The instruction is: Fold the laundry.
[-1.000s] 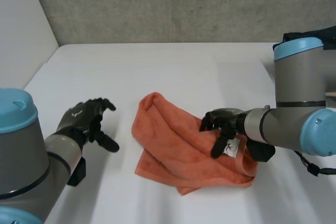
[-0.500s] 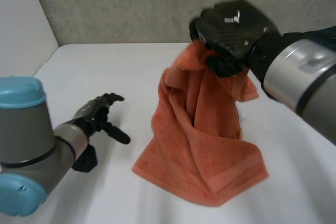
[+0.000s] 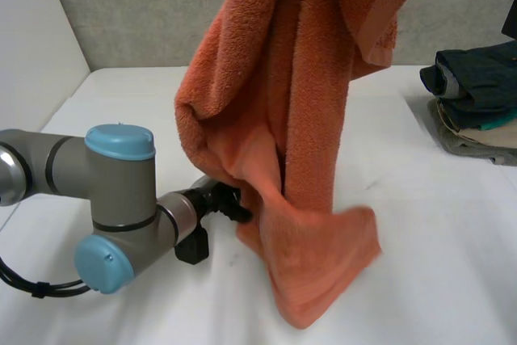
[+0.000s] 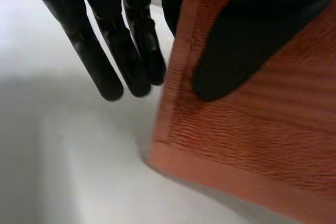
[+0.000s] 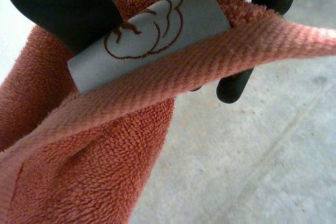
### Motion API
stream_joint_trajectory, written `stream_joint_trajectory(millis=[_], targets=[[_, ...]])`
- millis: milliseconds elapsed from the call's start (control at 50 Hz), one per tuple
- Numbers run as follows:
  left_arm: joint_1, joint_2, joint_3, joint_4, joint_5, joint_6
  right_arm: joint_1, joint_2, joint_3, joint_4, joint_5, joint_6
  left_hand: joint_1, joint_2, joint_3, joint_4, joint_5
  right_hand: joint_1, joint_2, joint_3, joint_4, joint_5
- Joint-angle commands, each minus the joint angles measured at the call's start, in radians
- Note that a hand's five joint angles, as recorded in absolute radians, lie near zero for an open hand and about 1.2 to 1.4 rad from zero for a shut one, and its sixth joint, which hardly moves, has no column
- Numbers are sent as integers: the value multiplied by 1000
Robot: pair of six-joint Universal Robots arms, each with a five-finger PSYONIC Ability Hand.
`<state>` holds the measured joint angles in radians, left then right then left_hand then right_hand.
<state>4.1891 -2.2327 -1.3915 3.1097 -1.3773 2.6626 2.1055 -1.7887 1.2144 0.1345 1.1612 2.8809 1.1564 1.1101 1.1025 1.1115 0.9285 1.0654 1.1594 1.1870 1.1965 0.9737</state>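
Above the table (image 3: 420, 224), change: towel (image 3: 275, 119) hauled far higher than half a second ago, now hanging in long folds close to the head camera.
Towel, low end: down near the tabletop; cannot tell whether touching.
Left arm (image 3: 121, 191), change: swung in across the table; earlier well apart from the towel.
Left hand (image 3: 220, 199): at the towel's lower edge, open. Fingers (image 4: 102, 61) straight and spread just beside the hemmed border, thumb lying over the cloth face, nothing clamped.
Right hand (image 5: 58, 9): up at the towel's top, pinching the hem. Thumb on one side, fingers on the other, closed tight over the pale tag (image 5: 147, 35) sewn there.
Pile (image 3: 477, 86): dark and beige clothes stacked at the table's right, well apart from the towel.
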Motion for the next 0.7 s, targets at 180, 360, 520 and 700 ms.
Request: stream_joint_trajectory(millis=[180,360,520,700], targets=[[239,361,-126,-34,6,57,-383,199,40,210,-28,-46,240,286,294,285,293,331,237,209,200,248],[378,504,-115,-63,-2,316,-383,365,-1,385,23,-294,240,286,294,285,293,331,237,209,200,248],[364,435,-55,-60,-54,623,-263,575,-87,413,230,-492,240,286,294,285,293,331,237,209,200,248],[247,153,396,153,-275,842,-231,710,-282,-103,380,-483,240,286,294,285,293,331,237,209,200,248]])
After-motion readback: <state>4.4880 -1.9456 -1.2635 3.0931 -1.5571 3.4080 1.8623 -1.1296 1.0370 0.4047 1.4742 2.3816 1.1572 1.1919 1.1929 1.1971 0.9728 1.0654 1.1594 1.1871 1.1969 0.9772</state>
